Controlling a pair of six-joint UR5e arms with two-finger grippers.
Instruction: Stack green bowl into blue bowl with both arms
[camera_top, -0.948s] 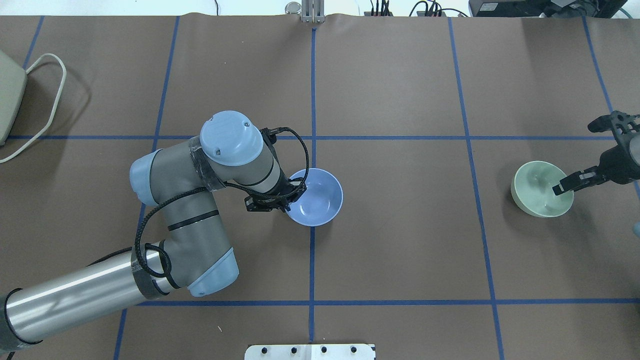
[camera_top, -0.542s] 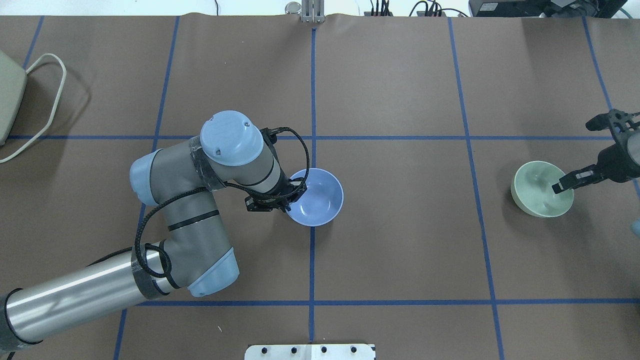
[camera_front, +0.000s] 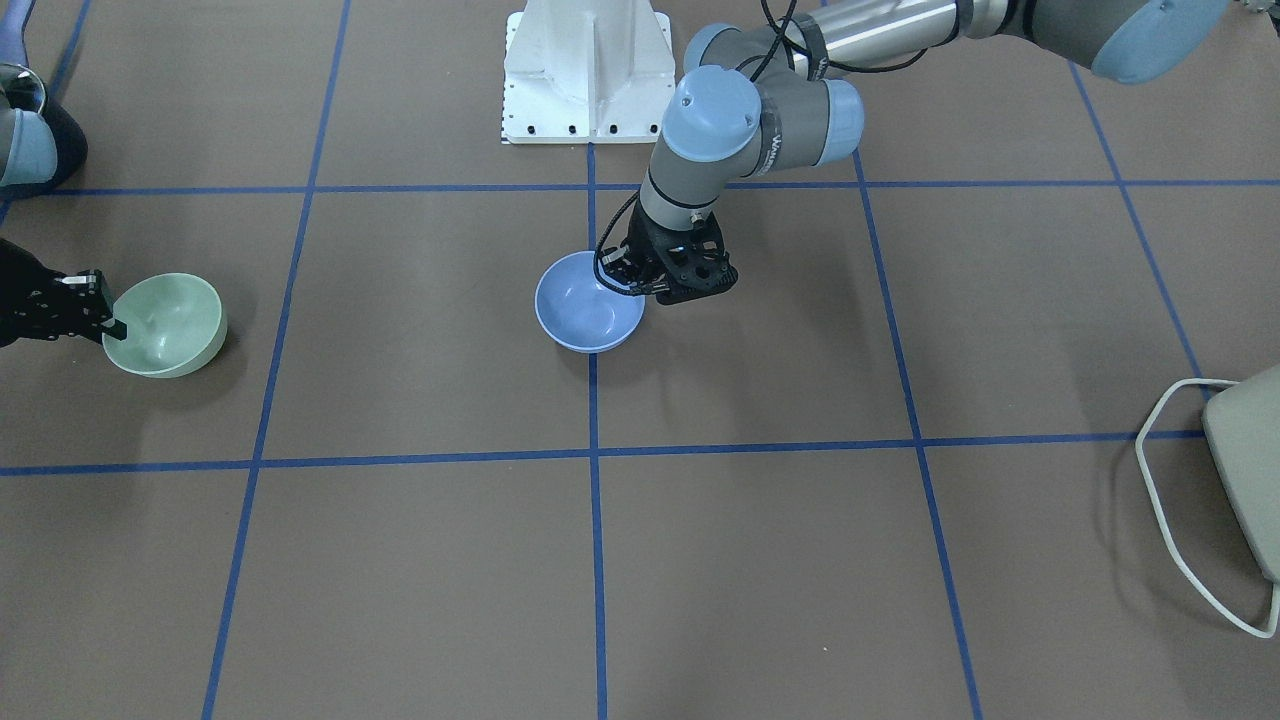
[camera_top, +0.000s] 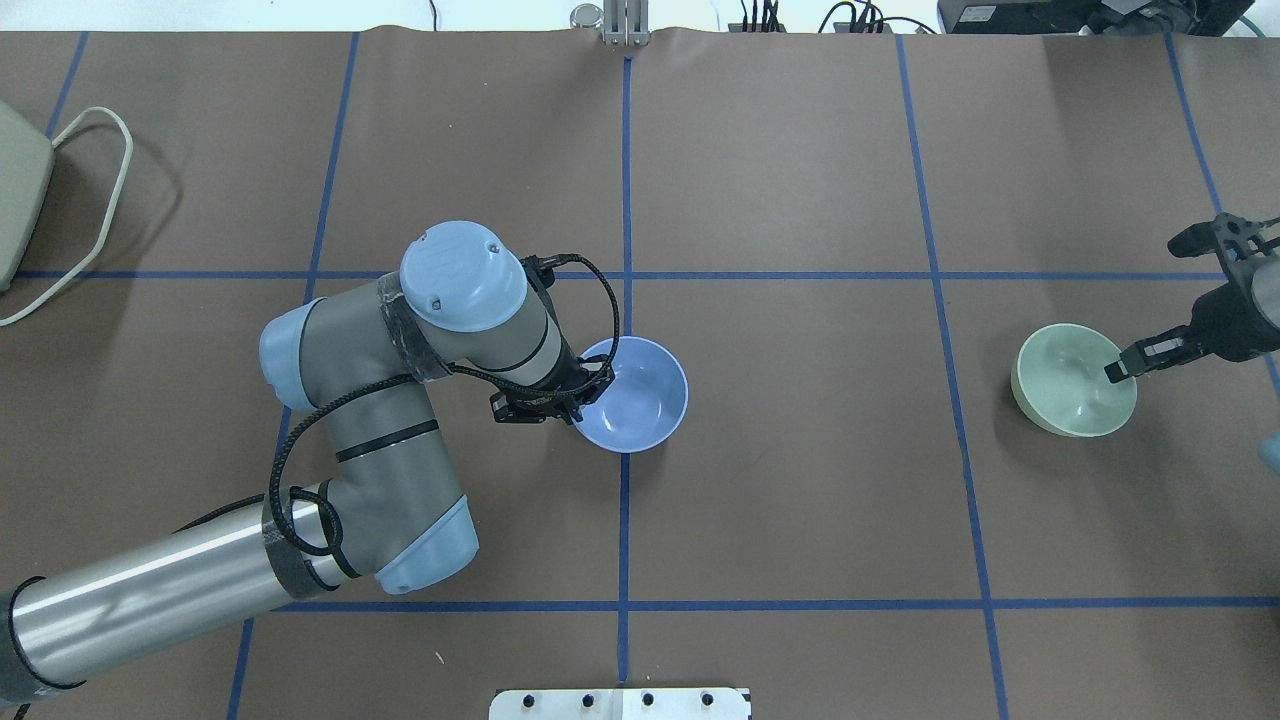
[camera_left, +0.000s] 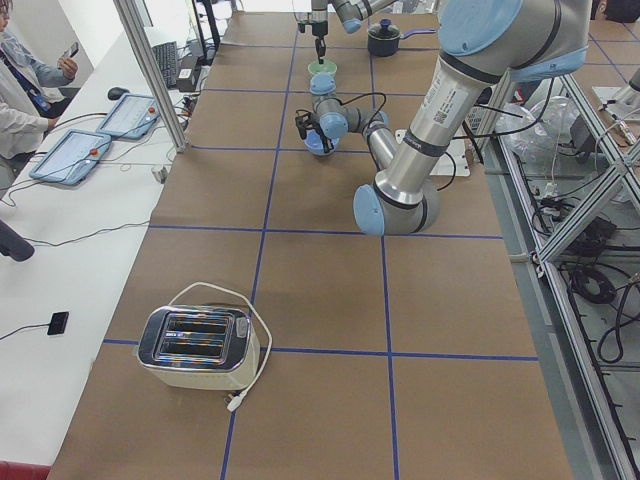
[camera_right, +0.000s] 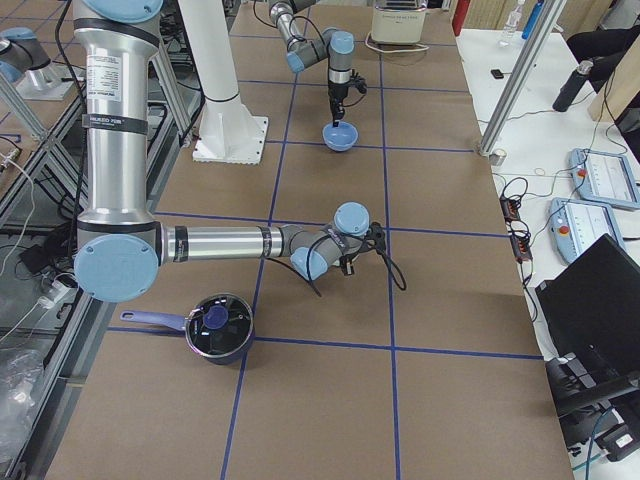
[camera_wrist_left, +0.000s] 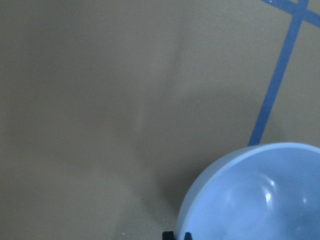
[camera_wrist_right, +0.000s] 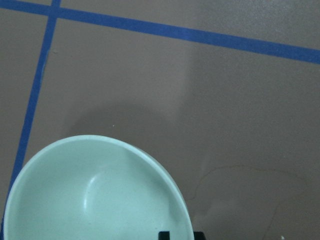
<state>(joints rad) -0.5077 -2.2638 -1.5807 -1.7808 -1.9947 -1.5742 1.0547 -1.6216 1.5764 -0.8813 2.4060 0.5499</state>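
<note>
Brown paper covers the table, crossed by blue tape lines; the blue bowl stands upright just left of the middle of the overhead view, over a vertical tape line. The left arm bends in from the lower left corner of that view; its left gripper comes down on the bowl's left rim. At the bottom edge of the left wrist view its fingertips stand narrow and close together, the rim's wall between them, so they pinch the blue bowl at its edge.

The green bowl is well apart from the blue one, near the right edge of the overhead view and near the left edge of the front-facing view; whether it rests on the paper or hangs just above it, I cannot tell. The right gripper reaches in from the right edge onto the bowl's right rim; in the right wrist view one of its fingertips sits inside the rim and the other outside, closing on the green bowl but not yet holding it.

A white pedestal base stands at the top centre of the front-facing view; a toaster with its cord sits in the lower left of the exterior left view; a dark lidded pot sits in the lower left of the exterior right view.
</note>
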